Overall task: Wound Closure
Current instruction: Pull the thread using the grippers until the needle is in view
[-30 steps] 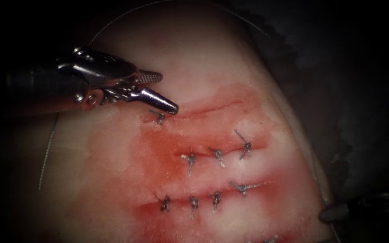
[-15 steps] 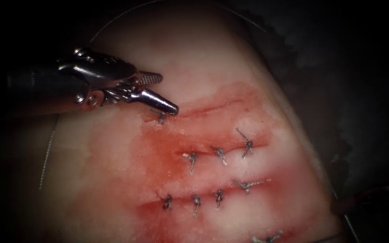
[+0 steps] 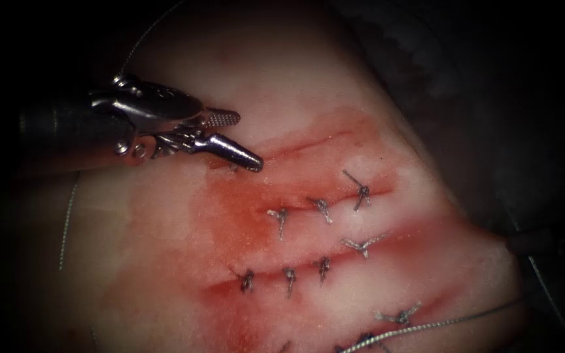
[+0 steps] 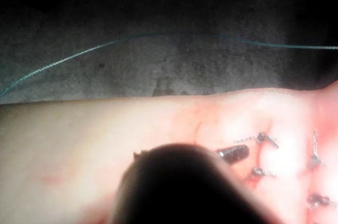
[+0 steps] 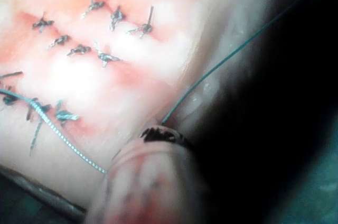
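Thread [image 3: 426, 325] runs across the near edge of the tissue [image 3: 165, 261] toward my right hand [image 3: 537, 242] (can't tell if that one has hold of it, or where the needle is). My left hand [image 3: 248, 140] sits wide open and empty, lower tip at the left end of the top cut [image 3: 308, 145]. My take: keep that tip off the tied stitches [image 3: 322, 208] and go gentle on tension; no readable writing or brand.
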Action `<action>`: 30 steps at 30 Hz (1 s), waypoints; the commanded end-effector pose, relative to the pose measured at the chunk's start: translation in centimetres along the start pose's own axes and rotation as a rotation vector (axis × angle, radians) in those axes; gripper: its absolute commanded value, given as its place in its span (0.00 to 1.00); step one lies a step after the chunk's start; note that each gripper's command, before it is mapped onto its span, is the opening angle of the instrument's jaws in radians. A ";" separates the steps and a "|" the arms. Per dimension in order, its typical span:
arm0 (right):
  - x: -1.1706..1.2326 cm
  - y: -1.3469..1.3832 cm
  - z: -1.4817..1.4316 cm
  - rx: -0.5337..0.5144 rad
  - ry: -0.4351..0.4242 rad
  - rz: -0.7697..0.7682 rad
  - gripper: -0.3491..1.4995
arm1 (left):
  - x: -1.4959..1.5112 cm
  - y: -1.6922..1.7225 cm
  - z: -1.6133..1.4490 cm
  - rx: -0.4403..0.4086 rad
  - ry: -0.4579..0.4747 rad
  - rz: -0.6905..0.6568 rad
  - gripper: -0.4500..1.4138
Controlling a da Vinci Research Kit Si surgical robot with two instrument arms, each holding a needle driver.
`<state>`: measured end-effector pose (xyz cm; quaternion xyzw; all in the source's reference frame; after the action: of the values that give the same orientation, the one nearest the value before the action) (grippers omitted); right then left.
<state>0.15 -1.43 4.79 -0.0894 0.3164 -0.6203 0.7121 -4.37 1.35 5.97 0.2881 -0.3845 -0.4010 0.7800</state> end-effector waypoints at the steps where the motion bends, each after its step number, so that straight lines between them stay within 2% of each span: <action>1: 0.08 0.01 0.15 -0.001 0.002 -0.006 0.42 | -0.07 0.04 0.06 0.000 -0.003 0.004 0.74; 3: 0.11 -0.02 0.17 -0.002 -0.001 -0.008 0.25 | -0.08 0.04 0.06 0.000 -0.003 0.004 0.74; 4: 0.13 -0.02 0.18 -0.002 -0.003 -0.009 0.23 | -0.07 0.04 0.06 0.001 -0.003 0.004 0.74; 5: 0.13 -0.02 0.19 -0.002 -0.004 -0.009 0.26 | -0.07 0.04 0.06 0.001 -0.003 0.004 0.74; 8: 0.15 -0.01 0.21 -0.002 -0.007 -0.044 0.65 | -0.07 0.04 0.06 0.001 -0.003 0.004 0.74; 9: 0.17 -0.01 0.22 -0.003 -0.008 -0.062 0.74 | -0.07 0.04 0.06 0.001 -0.003 -0.001 0.74; 10: 0.18 -0.02 0.23 -0.003 -0.009 -0.069 0.78 | -0.07 0.04 0.06 0.001 -0.002 -0.001 0.74; 13: 0.23 -0.05 0.27 -0.004 -0.014 -0.072 0.73 | -0.07 0.04 0.06 0.002 -0.002 -0.001 0.74; 17: 0.29 -0.07 0.37 -0.005 -0.023 -0.075 0.82 | -0.07 0.04 0.05 0.002 -0.002 -0.001 0.74; 23: 0.45 -0.15 0.62 -0.026 0.043 -0.091 0.72 | -0.07 0.04 0.05 0.003 -0.002 0.000 0.74; 30: 0.42 -0.25 0.79 -0.028 0.049 -0.053 0.64 | -0.07 0.04 0.05 0.003 -0.001 0.000 0.74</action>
<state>0.35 -2.04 5.35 -0.0905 0.3417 -0.6359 0.6861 -4.36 1.35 5.97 0.2904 -0.3841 -0.4011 0.7792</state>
